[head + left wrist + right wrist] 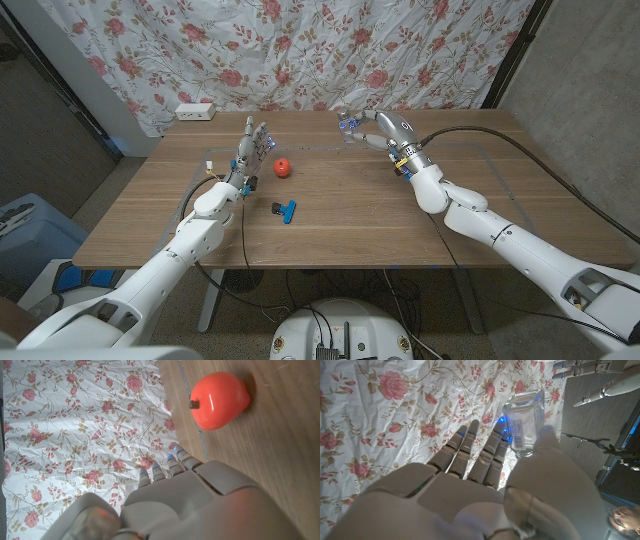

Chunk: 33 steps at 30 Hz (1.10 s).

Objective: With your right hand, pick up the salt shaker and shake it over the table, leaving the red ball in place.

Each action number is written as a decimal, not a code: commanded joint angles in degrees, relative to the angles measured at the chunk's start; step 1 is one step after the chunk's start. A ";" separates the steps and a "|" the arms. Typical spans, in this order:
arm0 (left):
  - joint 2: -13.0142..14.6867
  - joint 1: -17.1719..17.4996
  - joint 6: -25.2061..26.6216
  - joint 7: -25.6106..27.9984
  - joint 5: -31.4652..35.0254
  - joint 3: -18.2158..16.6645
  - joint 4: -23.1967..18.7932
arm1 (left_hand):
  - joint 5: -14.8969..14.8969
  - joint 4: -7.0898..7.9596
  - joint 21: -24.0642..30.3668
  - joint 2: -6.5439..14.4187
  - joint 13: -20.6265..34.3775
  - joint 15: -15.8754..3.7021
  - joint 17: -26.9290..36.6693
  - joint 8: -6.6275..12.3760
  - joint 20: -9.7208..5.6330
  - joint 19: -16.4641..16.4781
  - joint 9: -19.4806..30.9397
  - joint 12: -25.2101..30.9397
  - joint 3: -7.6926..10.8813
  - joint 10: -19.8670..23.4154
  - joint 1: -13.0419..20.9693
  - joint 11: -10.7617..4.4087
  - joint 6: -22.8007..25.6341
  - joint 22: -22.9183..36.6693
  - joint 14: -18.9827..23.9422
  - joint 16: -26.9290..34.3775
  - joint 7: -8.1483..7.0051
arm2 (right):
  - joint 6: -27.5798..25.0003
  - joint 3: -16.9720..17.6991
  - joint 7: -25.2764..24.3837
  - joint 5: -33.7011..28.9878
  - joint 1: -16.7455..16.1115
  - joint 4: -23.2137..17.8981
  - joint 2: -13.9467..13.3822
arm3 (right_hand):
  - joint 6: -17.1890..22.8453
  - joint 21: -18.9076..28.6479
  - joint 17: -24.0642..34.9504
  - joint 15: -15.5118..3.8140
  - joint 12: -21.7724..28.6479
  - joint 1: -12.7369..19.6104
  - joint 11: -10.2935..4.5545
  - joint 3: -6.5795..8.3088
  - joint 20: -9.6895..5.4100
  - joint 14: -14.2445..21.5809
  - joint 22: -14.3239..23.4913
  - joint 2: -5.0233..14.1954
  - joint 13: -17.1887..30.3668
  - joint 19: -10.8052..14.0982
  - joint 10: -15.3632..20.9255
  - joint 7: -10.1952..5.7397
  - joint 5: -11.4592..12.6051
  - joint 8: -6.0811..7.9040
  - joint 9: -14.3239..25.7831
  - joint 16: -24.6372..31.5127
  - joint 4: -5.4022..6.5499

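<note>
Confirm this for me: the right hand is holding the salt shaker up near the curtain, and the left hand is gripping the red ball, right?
Not quite. The left hand grips nothing: the head view shows it beside the red ball, which sits alone on the table. The right hand does hold the salt shaker near the curtain.

The wooden table (340, 215) carries a red ball (284, 167) and blue clip (286, 210).
</note>
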 commanded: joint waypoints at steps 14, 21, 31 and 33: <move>0.00 0.02 0.00 0.02 0.01 -0.01 -0.03 | 0.39 0.28 0.26 5.80 0.21 -5.99 0.35 0.24 -1.39 0.48 0.35 0.21 -0.06 0.12 -0.02 -0.24 0.06 0.27 0.14 0.30 -0.40 | 1.33 -1.67 -2.75 3.20 -1.09 6.13 3.90 | 4.29 -0.10 0.41 -8.04 -0.14 -0.10 -0.04 0.87 0.02 -0.22 0.34 2.02 -0.12 -0.31 0.63 -4.11 0.30 -0.15 0.27 0.27 -0.47; -0.01 0.01 0.00 0.03 0.01 0.00 -0.03 | 0.39 0.28 0.26 5.80 0.21 -6.01 0.35 0.26 -1.39 0.48 0.35 0.23 -0.06 0.16 -0.02 -0.27 0.09 0.27 0.15 0.30 -0.40 | 2.34 -2.60 -5.54 2.73 -0.45 9.19 5.34 | 4.29 -0.05 0.41 -7.84 -0.19 -0.41 -0.04 0.81 0.02 -0.24 0.34 1.98 -0.16 -0.24 0.62 -4.10 0.27 -0.30 0.28 0.19 -0.50; -0.01 0.01 -0.01 0.03 0.02 0.00 -0.02 | 0.39 0.28 0.26 5.81 0.21 -6.03 0.35 0.25 -1.35 0.48 0.35 0.23 -0.06 0.16 -0.02 -0.31 0.06 0.27 0.11 0.28 -0.37 | 3.79 -4.29 -7.66 2.76 0.19 13.19 6.76 | 4.30 -0.04 0.48 -7.81 -0.26 -0.62 -0.04 0.82 -0.08 -0.20 0.34 2.01 -0.22 -0.28 0.58 -4.10 0.28 -0.52 0.28 0.19 -0.66; -0.01 0.01 -0.02 0.02 0.01 0.00 -0.01 | 0.39 0.28 0.26 5.81 0.21 -6.02 0.35 0.24 -1.35 0.48 0.35 0.22 -0.06 0.15 -0.02 -0.30 0.05 0.27 0.10 0.28 -0.34 | 4.34 -4.71 -8.01 2.74 0.37 14.08 6.96 | 4.30 -0.05 0.54 -7.78 -0.27 -0.65 -0.04 0.82 -0.11 -0.18 0.34 1.99 -0.23 -0.33 0.58 -4.11 0.28 -0.57 0.28 0.24 -0.72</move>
